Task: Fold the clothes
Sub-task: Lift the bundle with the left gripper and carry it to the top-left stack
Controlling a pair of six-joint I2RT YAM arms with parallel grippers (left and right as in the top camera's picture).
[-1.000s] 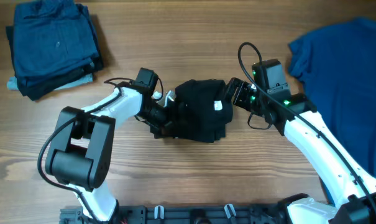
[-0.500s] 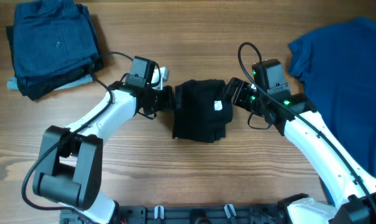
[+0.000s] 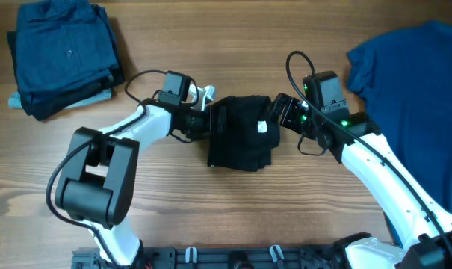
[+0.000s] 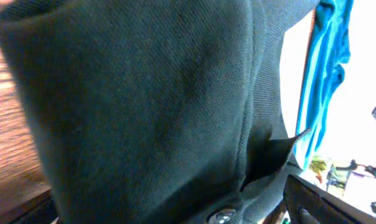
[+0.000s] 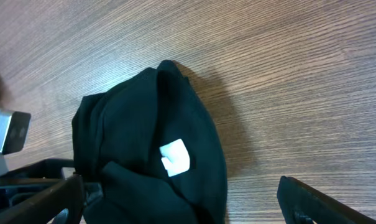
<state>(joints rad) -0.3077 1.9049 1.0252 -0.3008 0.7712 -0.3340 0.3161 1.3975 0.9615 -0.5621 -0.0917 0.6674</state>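
Well, take the folded black T-shirt (image 3: 240,138) on the wooden table (image 3: 211,45) as the mark. Far to its left sits a stack of dark blue clothes (image 3: 61,56), well apart and out of harm.

The left gripper (image 3: 203,119) presses against the bundle's left edge. Cloth fills its wrist view, but its fingers are parted, not pinching fabric. If a layer were caught there, a pull away would likely drag the fold open.

The bundle is lumpy, with its white mark (image 3: 261,127) facing up. At its right edge the right gripper (image 3: 280,112) has its fingers spread wide and holds nothing. A push from it could skew the bundle or roll it.

Farther right lies the bright blue T-shirt (image 3: 405,67), spread and unfolded. The right arm passes close beside it and could snag it when swinging.
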